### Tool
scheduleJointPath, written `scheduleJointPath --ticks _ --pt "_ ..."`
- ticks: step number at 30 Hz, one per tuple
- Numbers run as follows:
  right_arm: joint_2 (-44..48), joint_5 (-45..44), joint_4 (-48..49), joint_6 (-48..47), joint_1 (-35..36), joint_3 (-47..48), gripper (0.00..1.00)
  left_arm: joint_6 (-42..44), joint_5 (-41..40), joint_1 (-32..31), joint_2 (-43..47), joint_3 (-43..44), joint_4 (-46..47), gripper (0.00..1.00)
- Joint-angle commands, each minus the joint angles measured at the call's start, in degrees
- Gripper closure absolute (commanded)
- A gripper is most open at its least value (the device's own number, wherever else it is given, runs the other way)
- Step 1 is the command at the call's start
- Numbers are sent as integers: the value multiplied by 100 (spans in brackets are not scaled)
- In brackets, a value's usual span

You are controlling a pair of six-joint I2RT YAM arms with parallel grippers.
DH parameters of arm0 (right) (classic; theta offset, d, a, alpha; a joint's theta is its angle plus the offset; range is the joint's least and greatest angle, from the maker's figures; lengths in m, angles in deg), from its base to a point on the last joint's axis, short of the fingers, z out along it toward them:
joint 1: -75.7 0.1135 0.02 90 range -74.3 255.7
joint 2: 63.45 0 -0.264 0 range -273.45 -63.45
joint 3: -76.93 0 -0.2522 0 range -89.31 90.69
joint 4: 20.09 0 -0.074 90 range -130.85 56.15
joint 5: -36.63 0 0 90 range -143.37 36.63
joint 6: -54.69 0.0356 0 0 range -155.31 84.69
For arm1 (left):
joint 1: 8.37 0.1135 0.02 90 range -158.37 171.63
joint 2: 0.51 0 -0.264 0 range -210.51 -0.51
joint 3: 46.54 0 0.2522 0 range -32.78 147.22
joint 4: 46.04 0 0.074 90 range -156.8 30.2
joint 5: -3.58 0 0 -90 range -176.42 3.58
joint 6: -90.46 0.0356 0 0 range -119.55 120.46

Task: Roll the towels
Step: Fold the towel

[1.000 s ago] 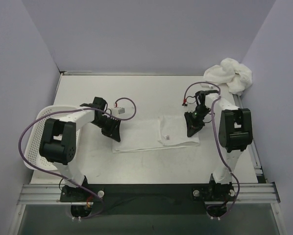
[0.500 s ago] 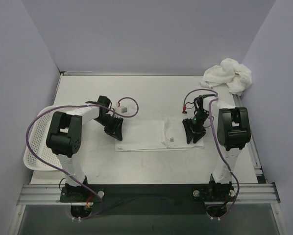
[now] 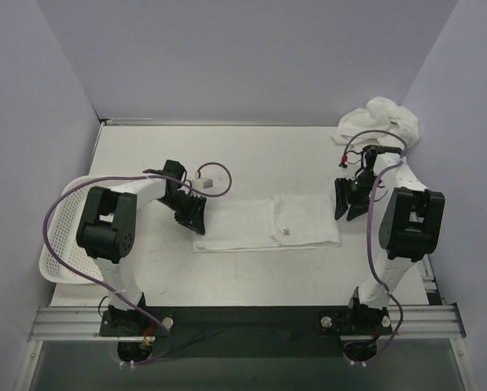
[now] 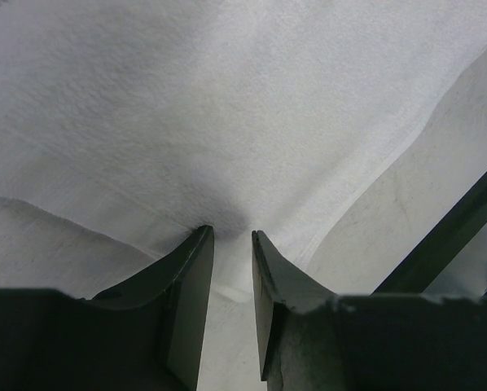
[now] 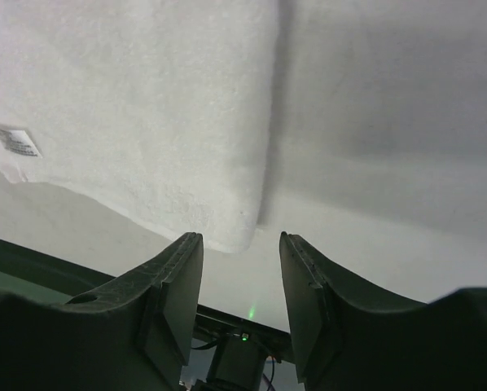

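— While the left claw (image 3: pixel 193 217) rests open at the left end of the flat towel (image 3: pixel 243 224), what is the other one doing?

— The right claw (image 3: pixel 351 201) hangs just off the towel's right end, jaws apart, nothing between them. From its own camera the cloth's corner lies just ahead of the fingers, with bare bench (image 3: pixel 252 163) under them.

— So which step is this?

— Early, I'd say. That towel lies spread across the middle of the bench, nearer the front edge, with its right part doubled over. No roll is formed yet. A second, crumpled towel (image 3: pixel 382 122) waits at the far right corner.

— And next?

— My guess: the right claw must come down on the doubled right edge, catch both layers and turn them over toward the left, evenly across the width. A left pinch would hold the cloth taut. Terry is soft, so a shallow grab may lift only the top layer.

— Anything to read?

— One small tag (image 5: pixel 17 140) on the doubled part. It carries dark print, too fine to make out. No brand shows anywhere. The basket (image 3: pixel 58 236) at the left edge is plain.
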Motion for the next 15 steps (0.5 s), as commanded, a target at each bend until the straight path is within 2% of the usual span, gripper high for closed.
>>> scheduleJointPath --ticks 1,5,15 --pt "-322 -146 -217 167 -191 263 58 60 32 -9 232 -49 159 63" --pt "-831 135 -173 282 -297 510 59 42 24 -9 276 -85 168 62" --pt "-1149 1014 -155 432 -323 633 57 60 6 -9 215 -102 195 61"
